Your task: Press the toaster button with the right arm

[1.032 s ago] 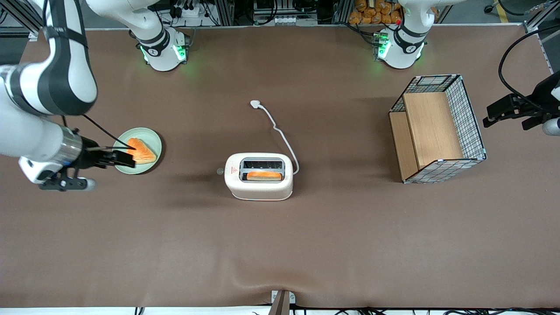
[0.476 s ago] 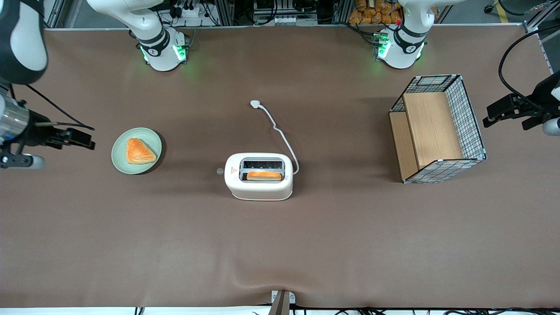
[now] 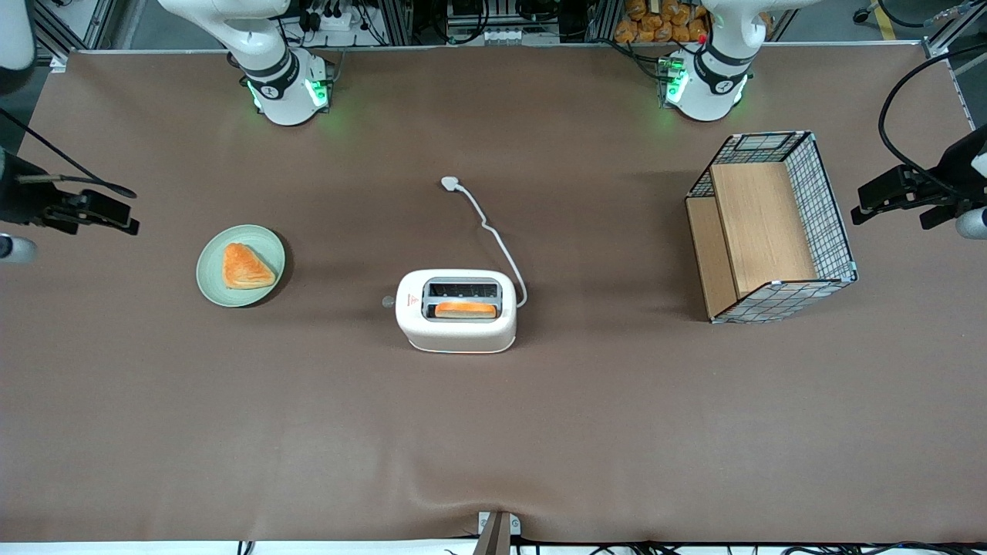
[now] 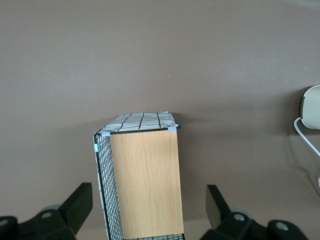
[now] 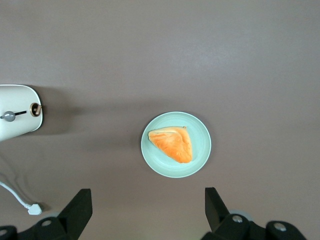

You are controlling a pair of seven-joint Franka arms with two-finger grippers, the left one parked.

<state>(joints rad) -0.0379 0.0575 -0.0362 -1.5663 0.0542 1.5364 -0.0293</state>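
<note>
The white toaster [image 3: 455, 327] stands mid-table with a toast slice [image 3: 465, 310] in the slot nearer the front camera. Its small grey button [image 3: 388, 302] sticks out of the short end that faces the working arm's end of the table. The right wrist view also shows the toaster [image 5: 17, 125] and the button [image 5: 8, 116]. My right arm's gripper [image 3: 116, 216] hovers high at the working arm's edge of the table, well away from the toaster. It is open [image 5: 148, 197], with nothing between its fingers.
A pale green plate [image 3: 210, 271] carrying a triangular pastry [image 3: 245, 267] lies between the gripper and the toaster. The toaster's white cord [image 3: 493, 231] runs to a plug [image 3: 450, 183] farther from the camera. A wire basket [image 3: 829, 208] with wooden shelves stands toward the parked arm's end.
The right arm has drawn back from over the plate toward the working arm's edge of the table and farther from the front camera. Toaster, plate and basket have not moved.
</note>
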